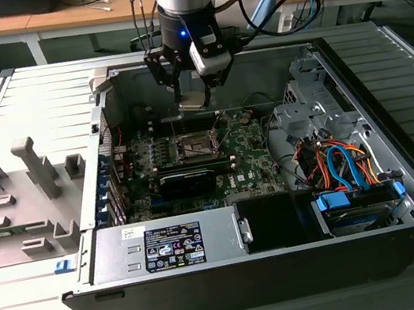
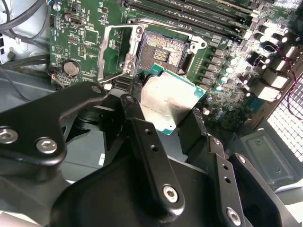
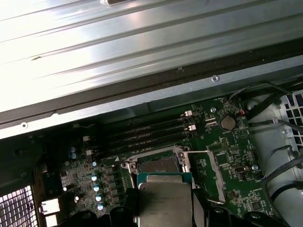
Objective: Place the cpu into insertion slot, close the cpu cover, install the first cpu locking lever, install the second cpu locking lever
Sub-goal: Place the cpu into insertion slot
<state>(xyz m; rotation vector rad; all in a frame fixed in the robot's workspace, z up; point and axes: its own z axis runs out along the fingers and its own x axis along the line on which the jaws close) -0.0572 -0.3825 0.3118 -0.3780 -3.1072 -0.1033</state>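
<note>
1. Black fingers (image 2: 142,123) sit closest in the second wrist view. The gripper (image 2: 165,113) is clenched on the cpu (image 2: 168,101), with one finger against each of two opposite edges. The chip lies squarely between the jaws with its silvery top exposed.
2. In the exterior view the computer case (image 1: 292,272) lies open on its side, its walls standing all around the insertion slot (image 1: 196,147).
3. The green motherboard (image 1: 247,156) carries the insertion slot and spreads out on every side of it.
4. In the first wrist view the long black memory slots (image 3: 147,132) run in parallel rows just beside the insertion slot (image 3: 158,164).
5. The cpu cover (image 2: 133,45) stands open, raised from one side of the insertion slot (image 2: 163,49), with its square window off the socket.
6. The insertion slot's brownish-gold contact field is uncovered inside its dark frame.
7. The cpu (image 1: 192,101) hangs in the gripper (image 1: 192,93) above the insertion slot and apart from it. In the second wrist view it looks tilted, with one green-edged corner nearest the slot's frame. In the first wrist view the cpu (image 3: 163,198) sits just beside the slot's edge.
</note>
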